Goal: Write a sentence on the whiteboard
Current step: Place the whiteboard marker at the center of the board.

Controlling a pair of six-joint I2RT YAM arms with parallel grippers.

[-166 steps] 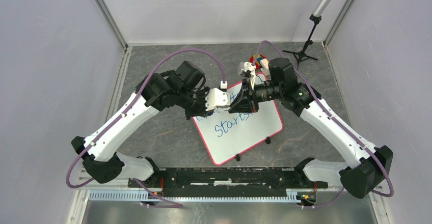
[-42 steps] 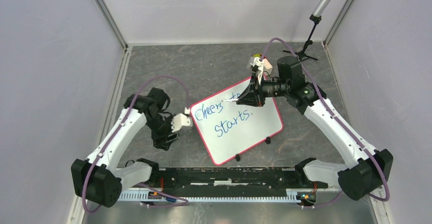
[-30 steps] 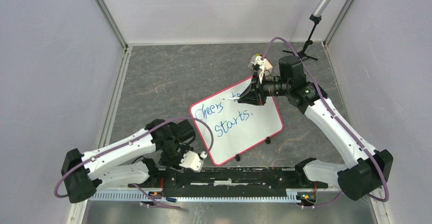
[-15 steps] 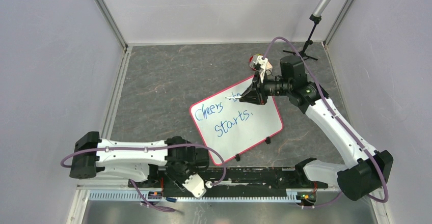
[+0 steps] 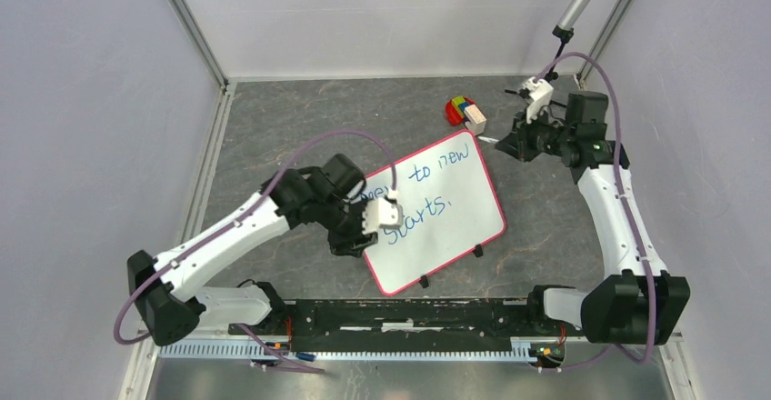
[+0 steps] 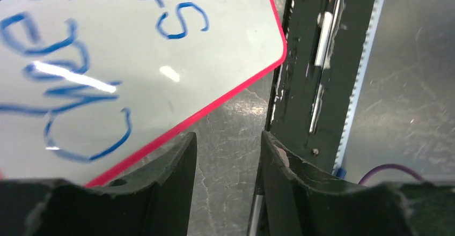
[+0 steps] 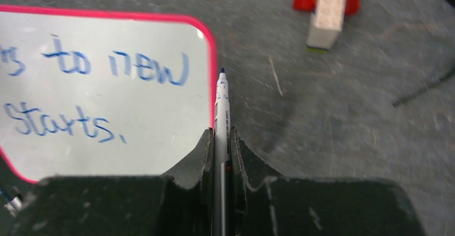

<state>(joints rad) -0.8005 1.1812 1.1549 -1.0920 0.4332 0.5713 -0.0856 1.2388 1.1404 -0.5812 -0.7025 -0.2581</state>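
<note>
The whiteboard (image 5: 455, 229) lies tilted on the grey table, and its pink-red rim shows in both wrist views (image 6: 161, 27) (image 7: 107, 139). The sentence (image 5: 427, 186) is in blue; I read "to new" (image 7: 115, 64) over "starts." (image 7: 59, 120). Its first word is partly hidden under my left gripper (image 5: 386, 211), which hangs over the board's left edge. In the left wrist view that gripper (image 6: 228, 145) is open, with only table between its fingers. My right gripper (image 5: 507, 143) is off the board's far right corner, shut on a marker (image 7: 221, 104) whose tip points past the rim.
A small stack of coloured blocks (image 5: 464, 111) (image 7: 326, 0) sits just beyond the board's far corner. A black stand (image 5: 545, 86) is at the back right. Black clips (image 5: 477, 251) line the board's near edge. The black base rail (image 5: 409, 314) (image 6: 311, 86) runs along the front.
My left arm has swung up from the front rail to the board's left edge. My right arm has drawn back off the board with the marker, uncovering "to new".
</note>
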